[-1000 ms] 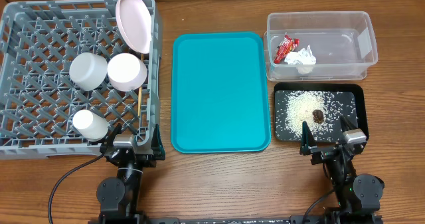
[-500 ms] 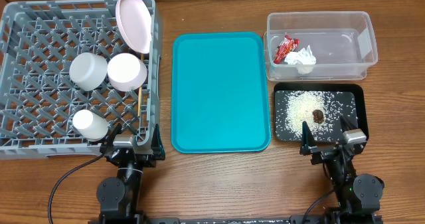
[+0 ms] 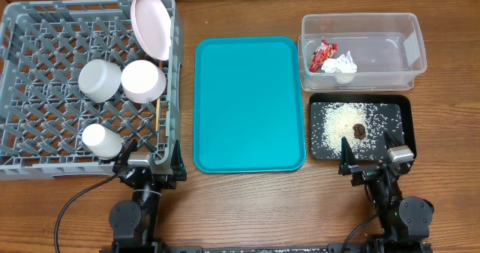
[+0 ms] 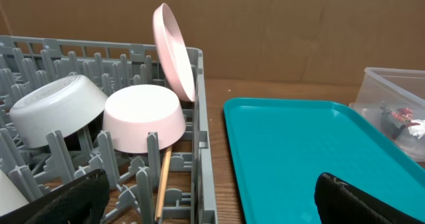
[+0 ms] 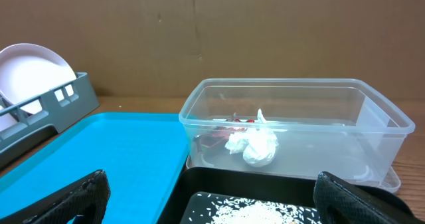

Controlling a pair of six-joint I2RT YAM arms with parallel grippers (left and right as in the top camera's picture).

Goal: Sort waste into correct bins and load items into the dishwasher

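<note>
The grey dish rack (image 3: pixel 45 28) holds a pinkish-white plate (image 3: pixel 151 22) on edge, two upturned bowls (image 3: pixel 100 79) (image 3: pixel 142 80), a white cup (image 3: pixel 101 140) and a wooden chopstick (image 3: pixel 158 119). The clear tub (image 3: pixel 390 54) holds the red-and-white wrapper (image 3: pixel 323 52) and the white napkin (image 3: pixel 341 64). The black tray (image 3: pixel 401 114) holds rice (image 3: pixel 341 121) and a brown morsel (image 3: pixel 360 130). My left gripper (image 3: pixel 150 163) is open and empty at the rack's front right corner. My right gripper (image 3: pixel 373 161) is open and empty at the black tray's front edge.
A large teal tray (image 3: pixel 249 103) lies between the rack and the bins; it also shows in the left wrist view (image 4: pixel 299 151) and the right wrist view (image 5: pixel 119 151). A cardboard wall stands behind the table.
</note>
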